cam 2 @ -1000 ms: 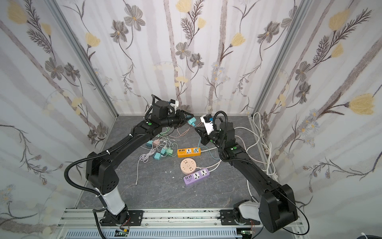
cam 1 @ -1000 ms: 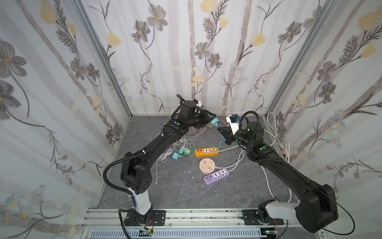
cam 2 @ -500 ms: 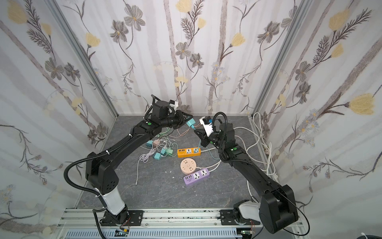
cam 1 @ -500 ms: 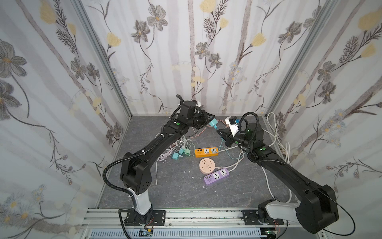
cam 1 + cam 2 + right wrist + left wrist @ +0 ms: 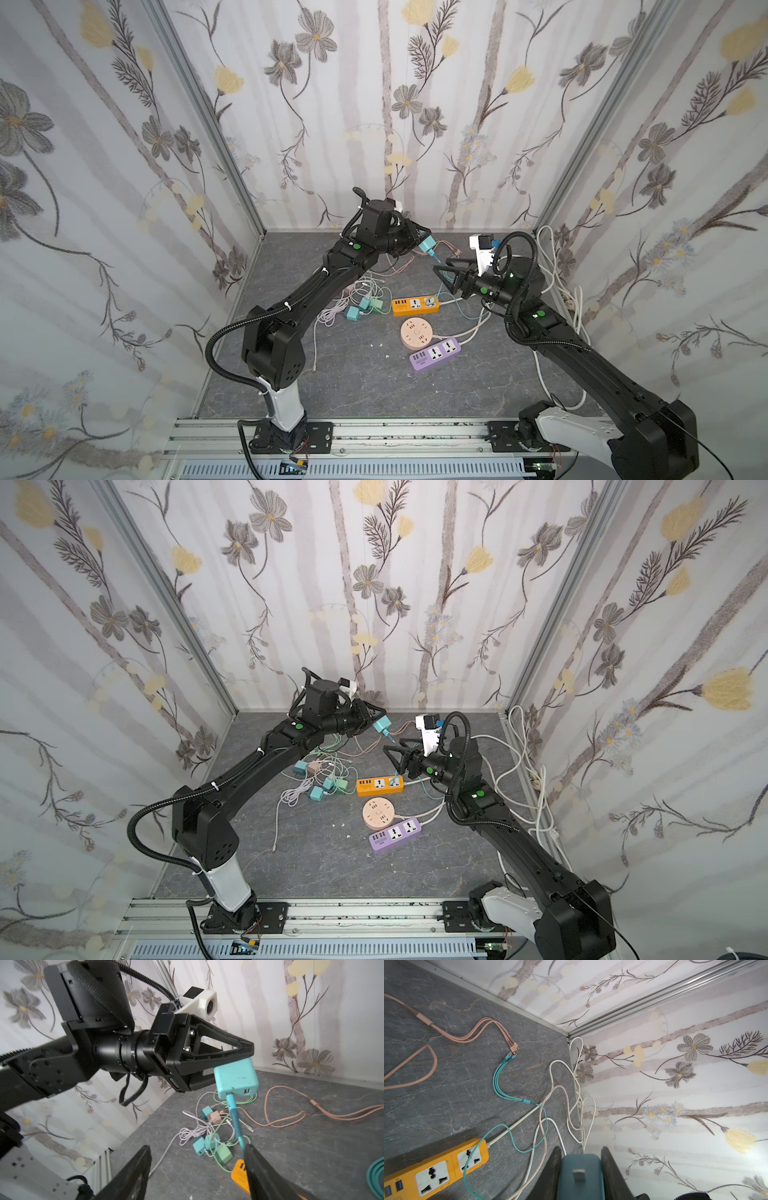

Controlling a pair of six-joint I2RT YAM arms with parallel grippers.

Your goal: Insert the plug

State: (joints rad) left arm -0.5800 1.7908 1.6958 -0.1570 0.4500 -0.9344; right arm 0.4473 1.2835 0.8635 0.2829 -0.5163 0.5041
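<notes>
Above the rear of the tabletop [image 5: 365,374]: my right tool has let go of the cable.
A second ago my right tool [image 5: 441,266] was pinched shut just beside the teal charger [image 5: 427,246]. Now its jaws stand wide apart, and in the right wrist view the teal cable [image 5: 233,1118] hangs free past one finger; I cannot tell whether it touches. The cable's USB plug [image 5: 229,1096] sits in a port of the charger and looks seated to me. My left tool [image 5: 419,240] keeps the charger clamped between its fingers, lifted clear of the tabletop. I judge the cable insertion done. What is left, I think, is carrying the charger to the orange power strip [image 5: 415,304] on the tabletop, where at least one socket looks free.
</notes>
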